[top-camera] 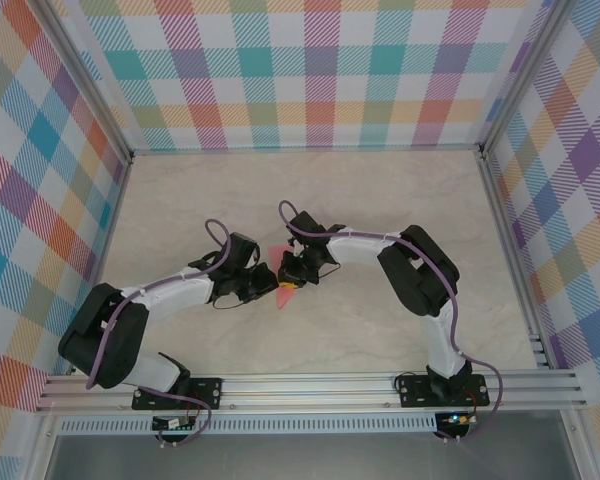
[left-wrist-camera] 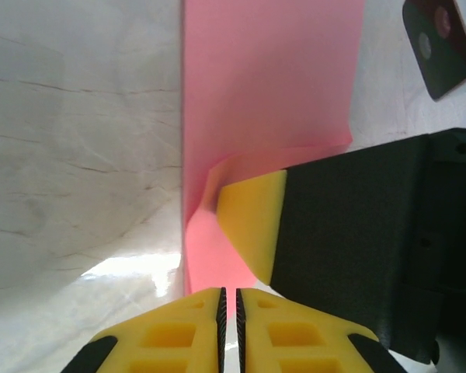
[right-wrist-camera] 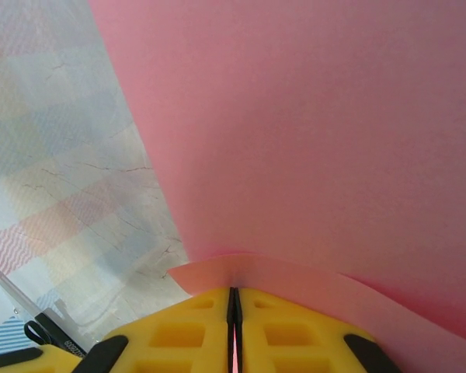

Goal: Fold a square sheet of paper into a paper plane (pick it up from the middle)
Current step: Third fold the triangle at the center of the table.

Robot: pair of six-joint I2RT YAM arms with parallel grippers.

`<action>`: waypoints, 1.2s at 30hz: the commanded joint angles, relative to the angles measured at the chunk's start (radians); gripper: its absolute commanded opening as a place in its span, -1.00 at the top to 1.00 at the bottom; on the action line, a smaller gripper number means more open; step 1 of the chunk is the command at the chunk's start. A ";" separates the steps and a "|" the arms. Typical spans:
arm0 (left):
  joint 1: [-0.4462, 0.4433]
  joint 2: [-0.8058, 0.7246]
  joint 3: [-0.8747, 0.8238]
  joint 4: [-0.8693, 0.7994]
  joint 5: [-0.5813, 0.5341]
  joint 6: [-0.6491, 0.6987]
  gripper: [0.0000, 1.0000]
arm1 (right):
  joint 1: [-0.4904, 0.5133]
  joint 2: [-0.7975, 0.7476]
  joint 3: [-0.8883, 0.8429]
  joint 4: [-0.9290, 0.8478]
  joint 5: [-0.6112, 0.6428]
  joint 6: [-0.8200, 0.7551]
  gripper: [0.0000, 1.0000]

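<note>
Starting at the near edge, there's the silver aluminium rail [top-camera: 310, 385] with both arm bases bolted to it, and the two black-and-white arms bend in toward each other so the grippers meet around the middle of the pale marble-look table [top-camera: 400, 200]. The left gripper [left-wrist-camera: 231, 299] has its yellow jaws nearly shut, empty, over the thin salmon-pink sheet of paper [left-wrist-camera: 264, 78]; you can see a sliver of pink right in the slit between them. Just past it, in the left wrist view, one yellow finger [left-wrist-camera: 252, 221] of the right gripper pushes into the sheet, and the paper curls around its tip. The right gripper [right-wrist-camera: 234, 299] is pinching the sheet [right-wrist-camera: 311, 132], jaws squeezed tight on a curled-over edge, with the rest of the pink rising up in front of its camera. From above, the paper [top-camera: 278, 250] sits between the two grippers [top-camera: 270, 283] [top-camera: 292, 278], mostly hidden by them, and I honestly can't tell if any of it touches the table. Behind everything are the bright checked walls [top-camera: 310, 70].
</note>
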 commanded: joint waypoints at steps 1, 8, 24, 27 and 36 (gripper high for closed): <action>-0.024 0.034 -0.011 0.053 0.061 -0.008 0.74 | 0.003 0.027 -0.020 -0.025 0.015 -0.012 0.80; -0.044 0.096 -0.002 0.061 0.074 -0.007 0.81 | 0.001 0.029 -0.022 -0.026 0.017 -0.013 0.80; -0.059 0.069 -0.061 0.097 0.094 -0.034 0.89 | -0.001 0.035 -0.033 -0.016 0.012 0.004 0.88; -0.061 0.066 -0.070 0.105 0.095 -0.039 0.90 | -0.003 0.039 -0.034 -0.014 0.009 0.007 0.89; -0.062 0.070 -0.067 0.087 0.087 -0.035 0.91 | -0.005 0.043 -0.037 -0.012 0.008 0.014 0.90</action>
